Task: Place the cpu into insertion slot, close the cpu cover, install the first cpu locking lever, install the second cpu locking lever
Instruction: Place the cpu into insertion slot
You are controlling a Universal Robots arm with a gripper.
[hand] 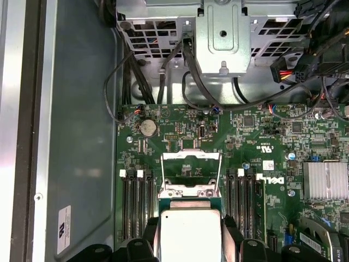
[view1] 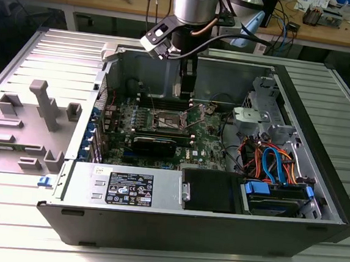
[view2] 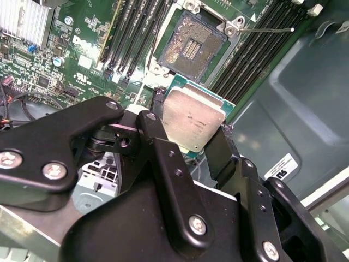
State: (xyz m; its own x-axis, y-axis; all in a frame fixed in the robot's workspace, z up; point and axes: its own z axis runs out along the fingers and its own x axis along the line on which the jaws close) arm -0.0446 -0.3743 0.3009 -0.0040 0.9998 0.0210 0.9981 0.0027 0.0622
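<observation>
Black jaws, the cpu (view2: 192, 121) tight between them

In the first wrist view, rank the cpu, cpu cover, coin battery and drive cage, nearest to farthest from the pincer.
1. cpu, gripped in the pincer.
2. cpu cover, open, just beyond.
3. coin battery, farther across the board.
4. drive cage, beyond the board.

open socket (view2: 191, 46) lies unobstructed; raised cpu cover (hand: 191, 156) and memory slots (hand: 132, 207) crowd its edges.

Silvery cpu (view2: 192, 121) aloft near bare socket (view2: 191, 46); cpu cover (hand: 191, 156) open.
</observation>
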